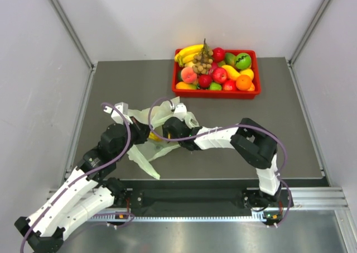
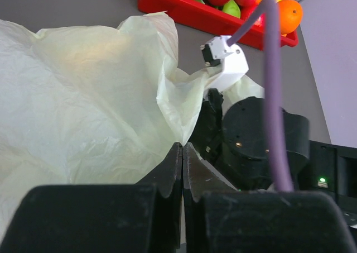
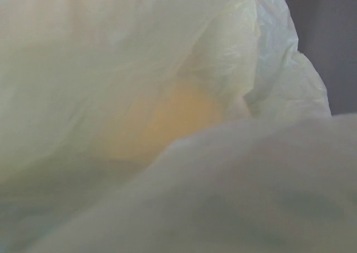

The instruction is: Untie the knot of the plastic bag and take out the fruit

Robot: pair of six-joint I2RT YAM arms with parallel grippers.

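Crumpled pale plastic bag [image 1: 146, 155] on bench [image 1: 279, 124] between arms; red tray [image 1: 215, 93] beyond.
Left jaws pressed together at its edge; right jaws lost in film, state unclear; yellow fruit [image 3: 167, 119] shows through.

Top external: high above and behind the arm bases, looking down and forward over the whole worktop [image 1: 279, 130], from afar.
Left wrist: low behind its own fingers [image 2: 167, 169], facing across the plastic bag [image 2: 83, 96] toward the red tray [image 2: 189, 13].
Right wrist: pressed close against bag film, blurred.
Shared: bag in all three views; tray in the top and left wrist views.
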